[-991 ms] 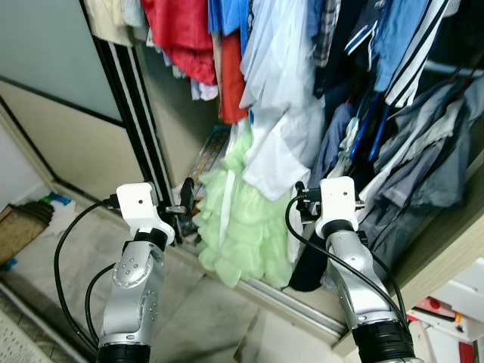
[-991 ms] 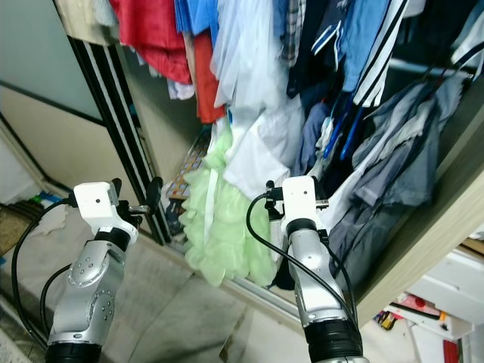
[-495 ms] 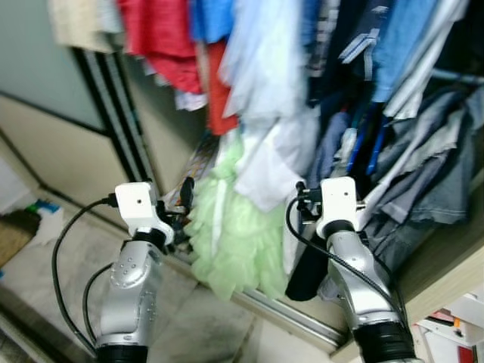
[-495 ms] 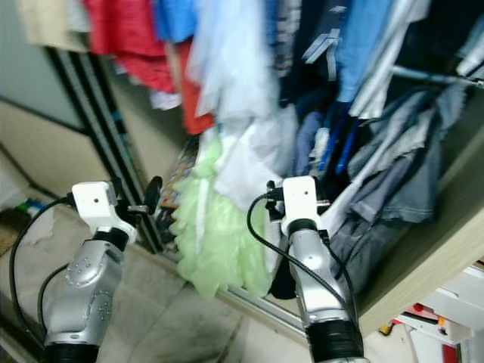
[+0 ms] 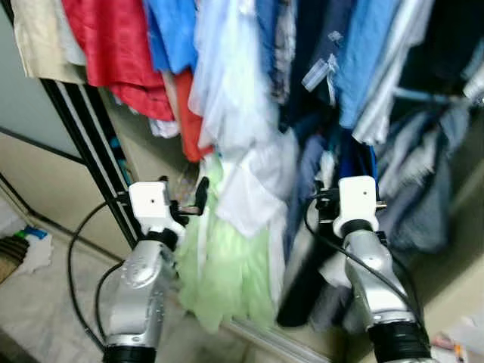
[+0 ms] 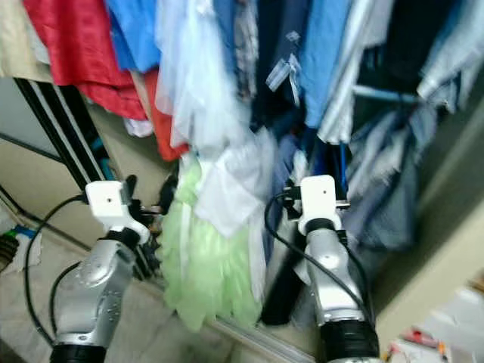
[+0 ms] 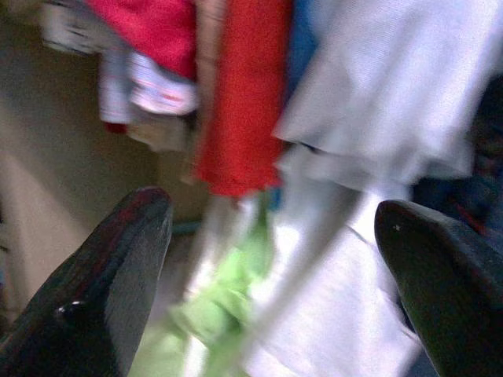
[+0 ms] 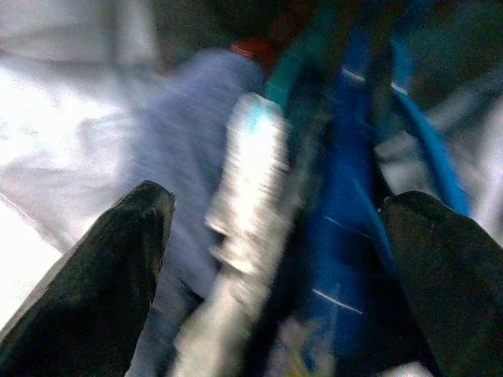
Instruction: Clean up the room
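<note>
An open wardrobe is packed with hanging clothes: a red shirt [image 5: 113, 45], blue shirts [image 5: 363, 53], a pale sheer garment [image 5: 227, 76], a white piece [image 5: 249, 189] and a light green ruffled dress [image 5: 227, 272]. My left gripper [image 5: 189, 204] is raised just left of the green dress, open and holding nothing; in the left wrist view its fingers [image 7: 118, 267] stand wide apart before the red and white cloth. My right arm [image 5: 355, 227] is raised before dark blue and grey clothes. My right gripper [image 8: 277, 196] is open and holding nothing, facing blue hangers [image 8: 346, 196].
The black frame of a sliding door [image 5: 91, 151] stands to the left of the clothes. A grey stone floor [image 5: 45, 302] lies at the lower left, with a cloth and a mat at its edge [image 5: 23, 249]. A clothes rail [image 5: 423, 94] crosses the upper right.
The camera has tilted up and come closer to the wardrobe, so the clothes sit lower and larger in view. Both arms stay raised with open grippers.
</note>
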Tool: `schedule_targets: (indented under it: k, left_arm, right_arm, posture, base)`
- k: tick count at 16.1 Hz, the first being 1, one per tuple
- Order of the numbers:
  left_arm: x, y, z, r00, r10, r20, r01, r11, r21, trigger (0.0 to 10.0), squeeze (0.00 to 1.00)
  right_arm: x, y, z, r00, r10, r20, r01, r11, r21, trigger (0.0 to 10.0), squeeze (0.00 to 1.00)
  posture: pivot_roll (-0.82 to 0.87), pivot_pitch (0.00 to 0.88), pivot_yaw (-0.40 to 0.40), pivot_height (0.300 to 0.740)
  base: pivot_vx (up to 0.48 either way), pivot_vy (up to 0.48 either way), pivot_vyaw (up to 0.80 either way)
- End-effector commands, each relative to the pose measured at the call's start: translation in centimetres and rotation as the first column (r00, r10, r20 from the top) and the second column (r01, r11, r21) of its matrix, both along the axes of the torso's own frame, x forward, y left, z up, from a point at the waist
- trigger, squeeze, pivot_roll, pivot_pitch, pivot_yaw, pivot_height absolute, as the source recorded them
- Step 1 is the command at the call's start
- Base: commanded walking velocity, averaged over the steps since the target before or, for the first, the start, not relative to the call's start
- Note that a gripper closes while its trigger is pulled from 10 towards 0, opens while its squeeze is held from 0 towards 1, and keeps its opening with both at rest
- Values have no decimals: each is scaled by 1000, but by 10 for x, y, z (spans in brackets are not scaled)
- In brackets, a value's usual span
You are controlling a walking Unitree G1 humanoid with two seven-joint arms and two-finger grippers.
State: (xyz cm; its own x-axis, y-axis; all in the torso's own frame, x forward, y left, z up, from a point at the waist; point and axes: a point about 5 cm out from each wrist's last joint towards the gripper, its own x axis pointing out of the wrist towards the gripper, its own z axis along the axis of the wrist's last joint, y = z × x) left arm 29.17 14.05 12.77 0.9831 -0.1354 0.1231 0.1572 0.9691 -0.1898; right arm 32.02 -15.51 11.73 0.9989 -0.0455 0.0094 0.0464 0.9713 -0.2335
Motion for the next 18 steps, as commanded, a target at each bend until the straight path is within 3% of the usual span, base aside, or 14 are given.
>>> schedule_targets:
  k: [1, 5, 12, 18]
  left_arm:
    - [0, 4, -1, 1000, 14, -15, -14, 1000, -1, 10000, 0]
    - [-2, 5, -1, 1000, 10, -4, -9, 1000, 3, 10000, 0]
    - [0, 5, -3, 999, 29, -26, -29, 1000, -6, 10000, 0]
    - [-9, 10, 1, 997, 73, 0, -73, 997, 24, 10000, 0]
  right_arm:
    - [2, 10, 3, 999, 32, 18, -32, 999, -11, 10000, 0]
    - [2, 16, 7, 995, 104, 10, -104, 989, 100, 10000, 0]
    - [-1, 21, 10, 989, 143, 42, -144, 989, 22, 10000, 0]
    - [-6, 15, 17, 990, 117, 83, -117, 993, -1, 10000, 0]
  posture:
    - [-80, 0, 9, 740]
    - [-76, 0, 8, 740]
    - [-74, 0, 6, 740]
    - [-68, 0, 8, 740]
  base:
    - [270, 0, 0]
    - [180, 0, 0]
    - [103, 0, 0]
    - [0, 0, 738]
